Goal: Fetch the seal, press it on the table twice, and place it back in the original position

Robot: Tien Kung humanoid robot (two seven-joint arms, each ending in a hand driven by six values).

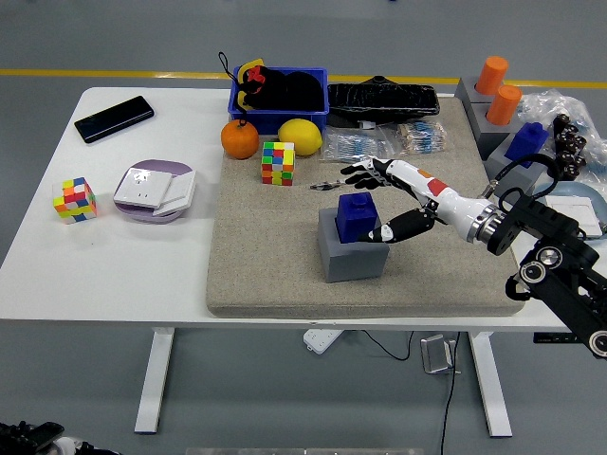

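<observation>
A blue seal [356,217] stands upright on a grey block [351,254] in the middle of the beige mat [275,265]. My right hand [370,202] comes in from the right and sits at the seal's right side. Its fingers are spread around the seal, the thumb [389,232] low in front and the other fingers [358,173] behind it. The fingers are not closed on the seal. My left arm is mostly out of view.
Behind the seal lie a pen [334,183], a Rubik's cube [278,163], an orange [240,139], a lemon [300,136] and a blue bin [280,95]. Orange [503,104] and blue seals [526,144] on grey blocks stand far right. A phone [114,118] lies far left.
</observation>
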